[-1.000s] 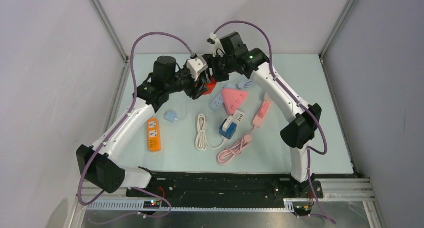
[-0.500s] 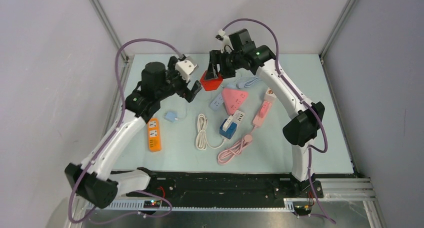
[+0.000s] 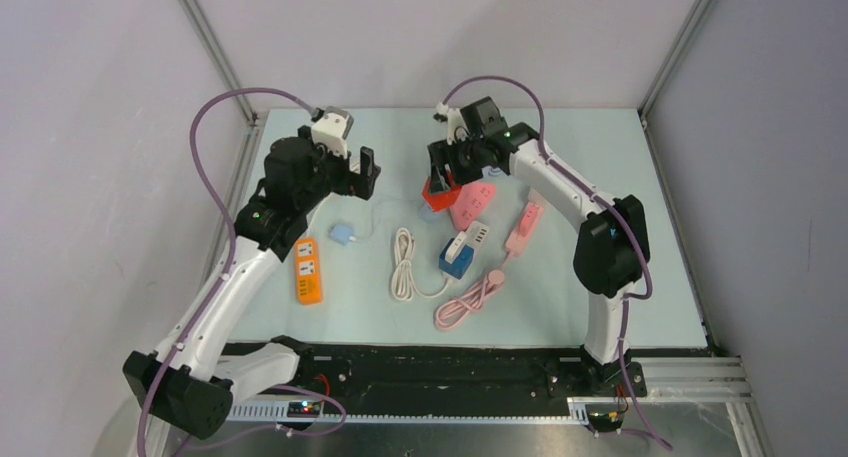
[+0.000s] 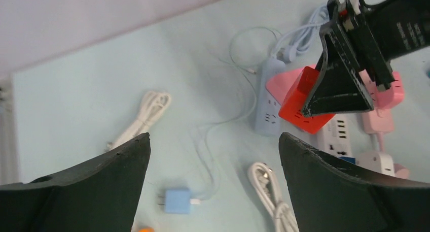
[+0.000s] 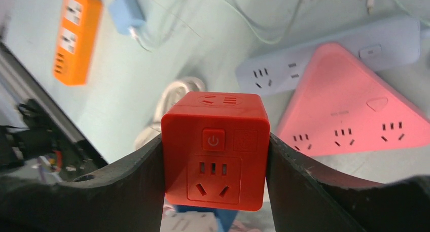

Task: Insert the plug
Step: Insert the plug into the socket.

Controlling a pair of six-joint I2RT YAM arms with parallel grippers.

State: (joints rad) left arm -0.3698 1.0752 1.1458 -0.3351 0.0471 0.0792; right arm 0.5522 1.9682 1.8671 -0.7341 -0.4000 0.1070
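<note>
One red socket cube (image 5: 215, 156) within right gripper (image 5: 215, 140)

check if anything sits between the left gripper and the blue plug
Nothing visible does. The left gripper hangs open; the blue plug lies bare on the mat below it; the red socket cube is well aside.

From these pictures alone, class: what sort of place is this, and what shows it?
Most likely a robotics lab test cell: two robot arms bolted to a pale table, a metal frame around it, and assorted power strips laid out, the right tool gripping a red socket cube.
</note>
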